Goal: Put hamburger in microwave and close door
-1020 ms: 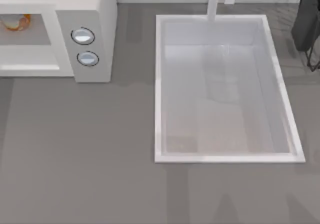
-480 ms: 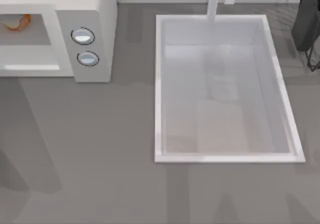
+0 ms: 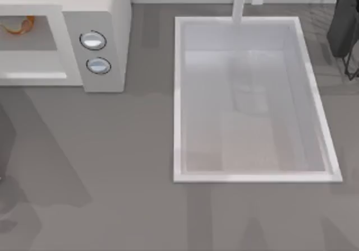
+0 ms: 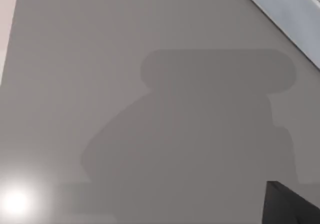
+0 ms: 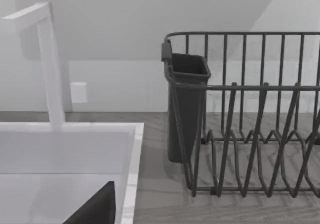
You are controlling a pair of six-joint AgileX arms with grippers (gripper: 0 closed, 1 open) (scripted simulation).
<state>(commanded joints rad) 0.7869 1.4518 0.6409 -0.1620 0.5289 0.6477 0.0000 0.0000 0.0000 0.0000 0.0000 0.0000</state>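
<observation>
The microwave (image 3: 101, 15) stands at the back left of the counter, its two round knobs (image 3: 93, 40) on the side panel. Its grey cavity (image 3: 39, 38) is open to view, and the orange-brown hamburger (image 3: 18, 24) lies inside it near the top view's left edge. The door is out of view. A dark piece of my left gripper (image 4: 292, 205) sits at the corner of the left wrist view, over bare grey counter with a broad shadow. A dark piece of my right gripper (image 5: 97, 209) shows in the right wrist view, by the sink's rim.
A white sink basin (image 3: 179, 105) with a faucet (image 3: 240, 1) takes up the counter's middle and right. A dark wire dish rack (image 5: 250, 134) with a cutlery holder (image 5: 186, 104) stands at the back right. Grey counter (image 3: 112, 178) lies in front of the microwave.
A dark shadow has spread over the counter at the front left and grown toward the right. The hamburger and microwave have not moved.
</observation>
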